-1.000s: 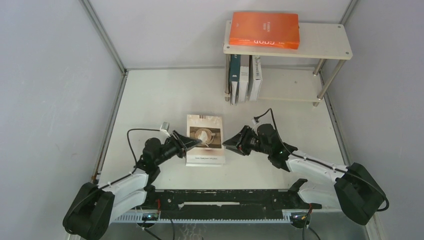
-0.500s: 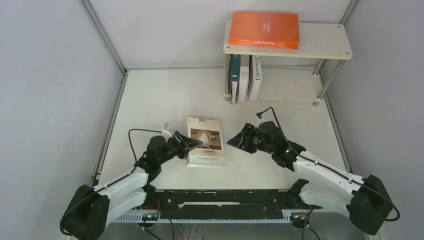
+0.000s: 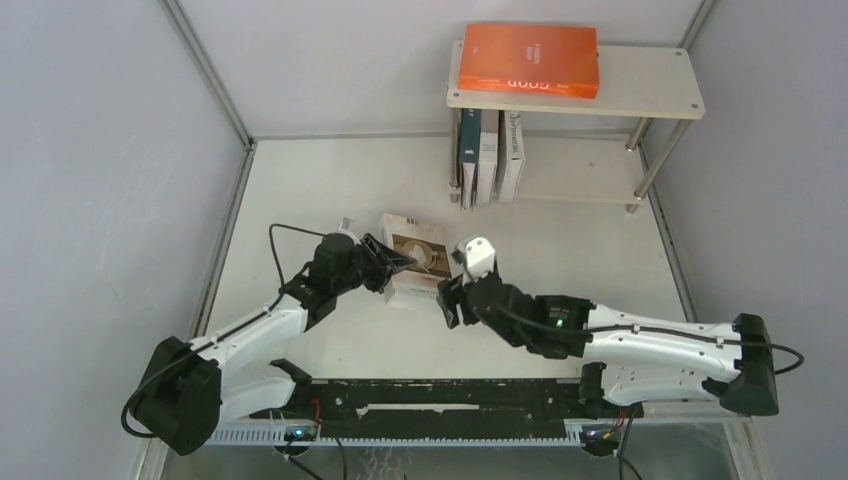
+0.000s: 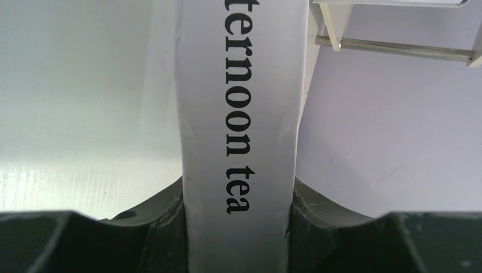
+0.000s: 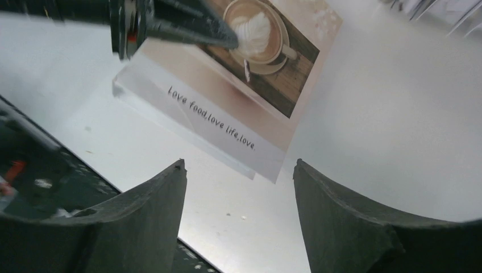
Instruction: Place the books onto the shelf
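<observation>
The white book with the coffee-cup photo [image 3: 418, 262] is tilted, its left side raised off the table. My left gripper [image 3: 393, 263] is shut on its spine [image 4: 239, 114], which reads "afternoon tea". One left finger [image 5: 193, 25] lies across the cover [image 5: 239, 85]. My right gripper [image 3: 447, 303] is open just in front of the book's near right corner, its jaws [image 5: 239, 170] holding nothing. The shelf [image 3: 650, 85] stands at the back right. An orange book [image 3: 528, 60] lies on its top board. Three books [image 3: 490, 155] stand on its lower board.
Grey walls close in the table [image 3: 330, 190] on the left, back and right. A black rail [image 3: 450, 395] runs along the near edge between the arm bases. The shelf's metal leg [image 4: 398, 48] shows at the top right of the left wrist view.
My left gripper has carried the coffee-cup book away from the near edge and tilted it. My right arm has swung left to the book's near corner and its jaws have opened wider.
</observation>
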Robot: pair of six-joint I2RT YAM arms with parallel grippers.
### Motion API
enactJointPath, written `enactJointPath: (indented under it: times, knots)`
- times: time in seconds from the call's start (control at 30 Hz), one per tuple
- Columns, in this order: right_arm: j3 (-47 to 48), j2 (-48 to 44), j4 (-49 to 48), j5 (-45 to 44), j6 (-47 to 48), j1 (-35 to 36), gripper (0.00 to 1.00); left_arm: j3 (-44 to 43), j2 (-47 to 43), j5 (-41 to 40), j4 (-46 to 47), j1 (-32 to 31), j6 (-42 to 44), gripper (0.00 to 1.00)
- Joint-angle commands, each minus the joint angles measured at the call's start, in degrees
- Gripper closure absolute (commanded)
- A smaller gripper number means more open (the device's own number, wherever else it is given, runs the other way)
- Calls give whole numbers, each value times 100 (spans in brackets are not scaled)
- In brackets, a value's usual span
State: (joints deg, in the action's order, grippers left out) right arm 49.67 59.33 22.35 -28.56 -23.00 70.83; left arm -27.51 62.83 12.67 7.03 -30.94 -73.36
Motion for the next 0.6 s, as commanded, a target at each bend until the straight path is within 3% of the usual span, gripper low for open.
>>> enactJointPath:
  times: [0.0, 0.23, 0.57]
  knots:
    - [201, 306, 70, -1850, 1246, 822, 22, -762, 144, -168, -482, -57, 101, 57]
    - [325, 991, -417, -2638, 2066, 1528, 11, -1404, 349, -200, -1356, -79, 263, 57]
    - [522, 1590, -1130, -2679, 2941, 1724, 7, -1828, 470, -137, -2082, -77, 461, 57]
